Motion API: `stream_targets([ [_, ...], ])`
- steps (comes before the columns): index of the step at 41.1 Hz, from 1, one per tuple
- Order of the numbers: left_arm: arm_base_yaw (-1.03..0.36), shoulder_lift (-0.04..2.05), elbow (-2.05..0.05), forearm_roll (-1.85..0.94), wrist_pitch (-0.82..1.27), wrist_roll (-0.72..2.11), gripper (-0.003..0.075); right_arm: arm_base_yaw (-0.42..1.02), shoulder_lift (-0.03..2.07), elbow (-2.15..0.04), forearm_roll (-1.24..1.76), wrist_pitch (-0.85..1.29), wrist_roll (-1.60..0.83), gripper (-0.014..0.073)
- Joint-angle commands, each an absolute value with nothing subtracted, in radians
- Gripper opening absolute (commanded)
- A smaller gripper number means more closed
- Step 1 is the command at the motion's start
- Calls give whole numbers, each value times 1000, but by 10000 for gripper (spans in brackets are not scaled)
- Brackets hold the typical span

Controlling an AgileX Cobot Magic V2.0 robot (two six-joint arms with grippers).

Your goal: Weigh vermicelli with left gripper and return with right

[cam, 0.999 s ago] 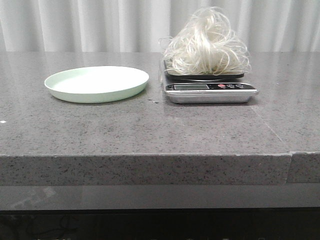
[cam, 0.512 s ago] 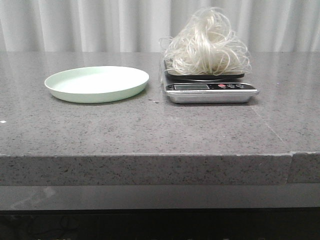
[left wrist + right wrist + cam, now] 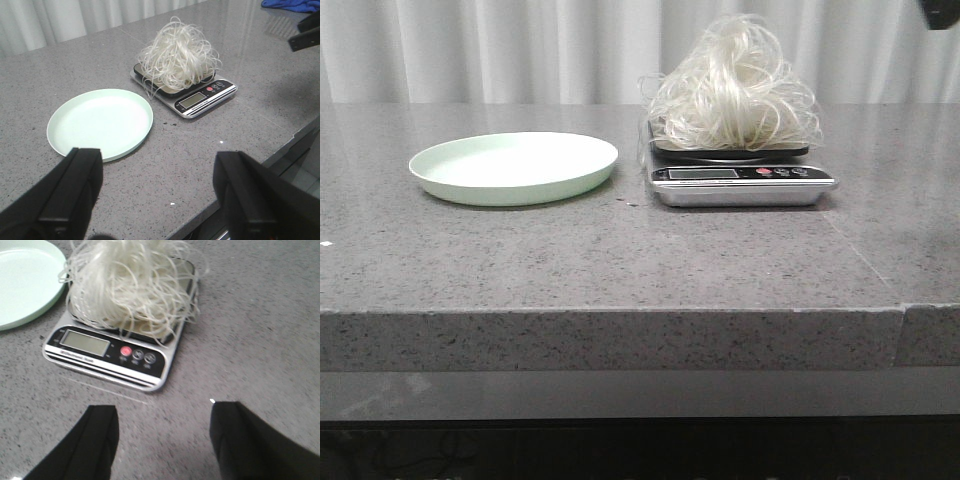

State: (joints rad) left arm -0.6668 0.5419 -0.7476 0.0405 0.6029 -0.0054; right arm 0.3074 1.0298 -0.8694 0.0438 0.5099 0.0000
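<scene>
Change since the earlier front views: a dark part was noted entering at the upper right corner, presumably belonging to the right arm; the objects were otherwise found unmoved.

Left gripper (image 3: 155, 195): recorded nearest, held back from the surface edge, jaws spread wide and empty, as would suit a weighing placement already made.

Right gripper (image 3: 162, 437): recorded over the grey surface (image 3: 620, 260) just short of the scale, jaws parted and holding nothing, pointed at the load; judged to be positioned for the return pick.

Pale green plate (image 3: 514, 167): set to the left, lying flat with nothing in it, judged to be kept free as the return destination.

Scale (image 3: 740, 180): set beside the plate on the right, apart from it, its display turned toward the robot; the reading could not be made out.

Vermicelli (image 3: 735, 90): piled on the scale platform, strands overhanging its rim, left unheld so that its weight might register.

Curtain (image 3: 520, 50): hung farthest back.
</scene>
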Motion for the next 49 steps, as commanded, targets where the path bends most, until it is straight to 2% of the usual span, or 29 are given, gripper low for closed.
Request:
stream_targets([
  [1, -668, 548, -772, 43, 524, -17, 524, 339, 1094, -980, 59, 475, -11, 508],
  [24, -668, 548, -772, 43, 524, -17, 524, 380, 1595, -1498, 76, 622, -11, 508],
  [40, -668, 548, -772, 43, 524, -17, 524, 380, 1780, -1674, 55, 684, -11, 505],
  [44, -668, 548, -772, 43, 524, -17, 524, 380, 1790, -1676, 39, 699, -11, 433],
  [49, -668, 548, -772, 43, 524, -17, 524, 380, 1796, -1676, 8, 717, -11, 275],
])
